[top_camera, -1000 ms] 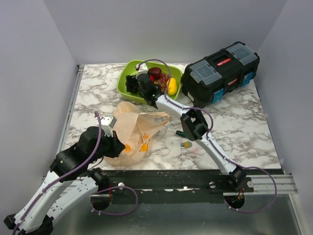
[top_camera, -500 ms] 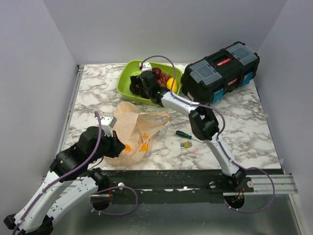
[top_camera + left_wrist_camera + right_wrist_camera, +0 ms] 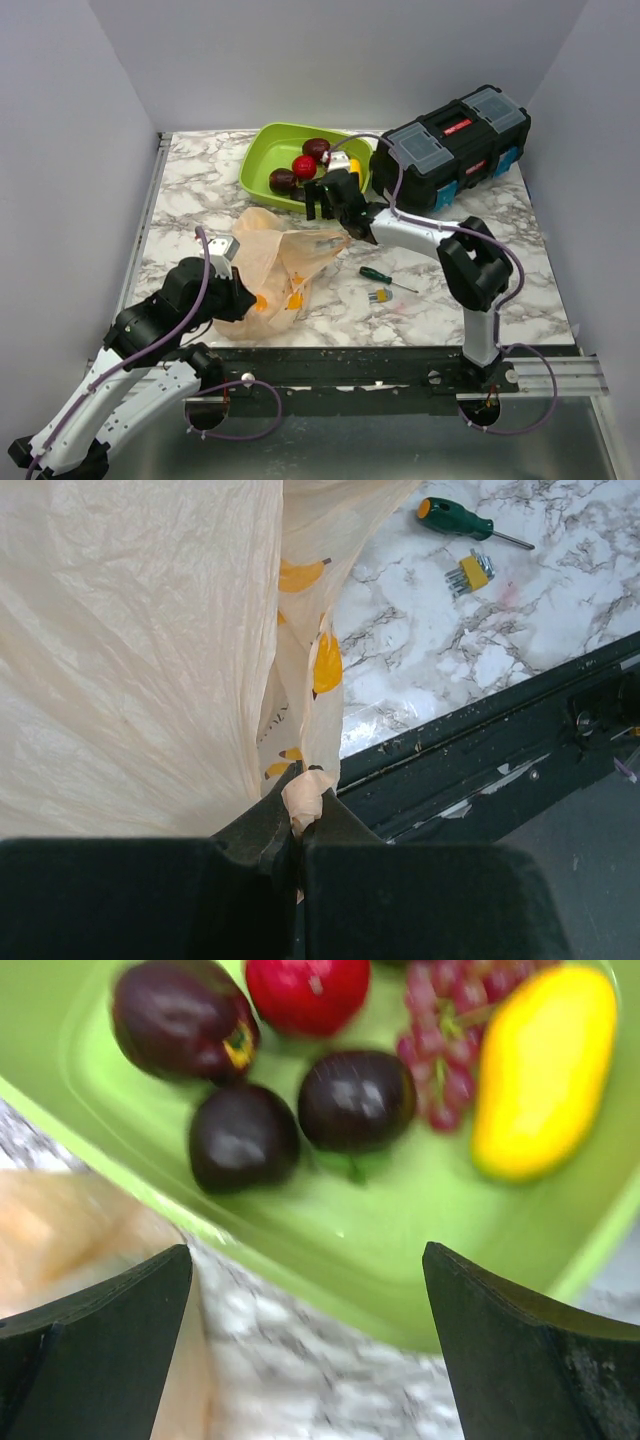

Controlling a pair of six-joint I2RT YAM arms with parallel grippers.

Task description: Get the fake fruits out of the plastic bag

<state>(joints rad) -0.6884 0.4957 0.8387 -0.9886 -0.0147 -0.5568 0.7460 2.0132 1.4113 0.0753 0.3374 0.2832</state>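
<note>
At the bottom of the left wrist view, the left gripper (image 3: 297,822) is clamping a fold of the plastic bag (image 3: 130,630), which looks flimsy and best held bunched. The right gripper (image 3: 305,1360) is gaping empty, facing the glossy, probably slippery fake fruits (image 3: 355,1100).

A robotics lab test cell: plain pale walls (image 3: 350,60) box in a marble-patterned table (image 3: 190,190), robot arms (image 3: 415,232) bolted to a metal rail (image 3: 560,375) along the bottom edge, black toolbox (image 3: 452,148) upper right.

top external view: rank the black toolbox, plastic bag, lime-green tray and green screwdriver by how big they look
1. black toolbox, largest.
2 and 3. plastic bag and lime-green tray look about alike. The tray is partly hidden, so I won't rank them.
4. green-handled screwdriver, smallest by far.
</note>
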